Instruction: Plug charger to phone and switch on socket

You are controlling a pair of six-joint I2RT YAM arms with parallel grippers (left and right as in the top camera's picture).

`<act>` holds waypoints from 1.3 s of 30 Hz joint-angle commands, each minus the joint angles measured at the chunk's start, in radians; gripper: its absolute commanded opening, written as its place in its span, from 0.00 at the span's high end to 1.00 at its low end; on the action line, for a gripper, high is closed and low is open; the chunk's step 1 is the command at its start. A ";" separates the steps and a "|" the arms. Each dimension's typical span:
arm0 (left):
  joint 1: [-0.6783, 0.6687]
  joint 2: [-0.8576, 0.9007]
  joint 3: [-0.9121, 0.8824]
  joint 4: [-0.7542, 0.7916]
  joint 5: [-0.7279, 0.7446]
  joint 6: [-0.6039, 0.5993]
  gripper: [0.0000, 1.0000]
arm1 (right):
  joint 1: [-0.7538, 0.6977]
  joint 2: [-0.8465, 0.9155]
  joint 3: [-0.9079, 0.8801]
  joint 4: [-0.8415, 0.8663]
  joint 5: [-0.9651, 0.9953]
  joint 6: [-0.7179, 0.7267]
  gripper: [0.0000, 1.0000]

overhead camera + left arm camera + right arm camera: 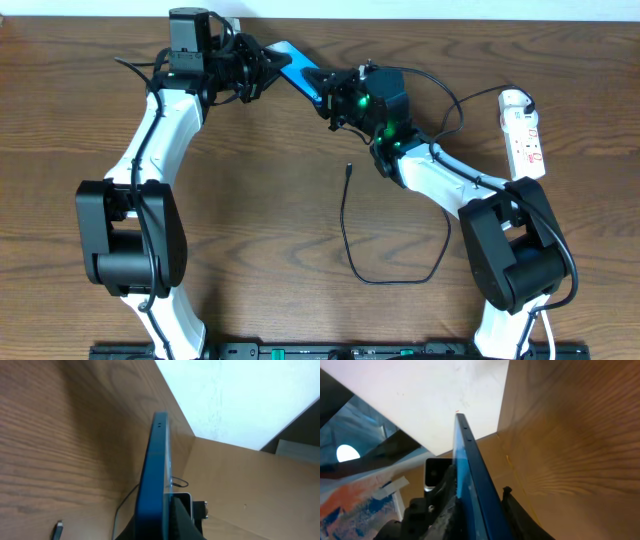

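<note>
overhead: left gripper (258,75) clamps an end of the phone (298,68) and right gripper is closing on the other, probably steadying it for plugging; charger (347,170) tip lies loose nearby, socket (523,135) far right

left wrist: phone (155,470) edge-on, gripped

right wrist: jaws closing on the phone's edge (470,470)

- I can read no text, brand or number in any of the three views.
- The power strip (522,135) carries small red marks, too small for me to read.
- The phone (298,68) shows me only plain blue, with no legible lettering.
</note>
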 commanded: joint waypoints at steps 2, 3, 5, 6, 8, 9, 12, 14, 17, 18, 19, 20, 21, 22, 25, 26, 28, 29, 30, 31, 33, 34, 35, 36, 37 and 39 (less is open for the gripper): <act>-0.014 -0.016 0.001 -0.013 0.039 0.019 0.93 | 0.005 -0.028 0.020 0.013 0.012 -0.055 0.96; -0.014 -0.016 0.001 -0.013 0.039 0.011 0.93 | 0.006 -0.028 0.020 0.013 0.013 -0.055 0.99; -0.014 -0.016 0.001 -0.013 0.039 -0.003 0.92 | 0.007 -0.028 0.020 0.013 0.013 -0.055 0.99; -0.014 -0.016 0.001 -0.013 0.039 -0.008 0.93 | 0.008 -0.028 0.021 0.014 0.013 -0.055 0.99; -0.014 -0.016 0.001 -0.014 0.039 -0.008 0.92 | 0.009 -0.028 0.020 0.014 0.012 -0.054 0.99; -0.014 -0.016 0.001 -0.013 0.039 -0.008 0.91 | 0.011 -0.028 0.020 0.014 0.012 -0.054 0.99; -0.014 -0.016 0.001 -0.013 0.031 -0.041 0.85 | 0.020 -0.028 0.021 0.017 0.016 -0.050 0.99; -0.014 -0.016 0.001 -0.012 0.028 -0.053 0.83 | 0.031 -0.028 0.021 0.022 0.039 -0.042 0.99; -0.015 -0.016 0.001 -0.010 0.029 -0.053 0.75 | 0.050 -0.028 0.021 0.033 0.069 -0.005 0.99; -0.016 -0.016 0.001 -0.010 0.029 -0.058 0.74 | 0.058 -0.028 0.021 0.043 0.075 -0.005 0.99; -0.016 -0.016 0.001 -0.010 0.033 -0.061 0.74 | 0.063 -0.028 0.021 0.046 0.080 -0.005 0.99; -0.016 -0.016 0.001 -0.009 0.037 -0.061 0.74 | 0.064 -0.028 0.021 0.046 0.083 -0.004 0.99; -0.016 -0.016 0.001 -0.010 0.040 -0.061 0.74 | 0.065 -0.028 0.021 0.046 0.084 0.000 0.99; -0.016 -0.016 0.001 -0.010 0.047 -0.061 0.74 | 0.065 -0.028 0.021 0.046 0.084 -0.001 0.99; -0.016 -0.016 0.001 0.001 0.047 -0.061 0.75 | 0.065 -0.028 0.021 0.046 0.083 0.038 0.99; -0.016 -0.016 0.001 0.007 0.048 -0.061 0.78 | 0.065 -0.028 0.021 0.046 0.083 0.048 0.99; -0.016 -0.016 0.001 0.013 0.047 -0.061 0.87 | 0.067 -0.028 0.021 0.046 0.083 0.063 0.99; -0.016 -0.016 0.001 0.013 0.047 -0.062 0.92 | 0.069 -0.028 0.021 0.048 0.082 0.063 0.99; -0.016 -0.016 0.001 0.013 0.047 -0.065 0.92 | 0.069 -0.028 0.021 0.048 0.082 0.064 0.99; -0.016 -0.016 0.001 0.014 0.045 -0.069 0.92 | 0.069 -0.028 0.021 0.048 0.083 0.069 0.99; -0.016 -0.016 0.001 0.013 0.038 -0.072 0.92 | 0.069 -0.028 0.021 0.048 0.083 0.083 0.97; -0.016 -0.016 0.001 0.013 0.036 -0.072 0.92 | 0.069 -0.028 0.021 0.048 0.083 0.089 0.95; -0.016 -0.016 0.001 0.014 0.035 -0.072 0.92 | 0.070 -0.028 0.021 0.048 0.083 0.089 0.94; -0.016 -0.016 0.001 0.014 0.035 -0.072 0.92 | 0.072 -0.028 0.021 0.048 0.083 0.089 0.93; -0.016 -0.016 0.001 0.014 0.035 -0.072 0.92 | 0.072 -0.028 0.021 0.048 0.083 0.089 0.92; -0.016 -0.016 0.001 0.014 0.035 -0.072 0.92 | 0.072 -0.028 0.021 0.048 0.083 0.089 0.86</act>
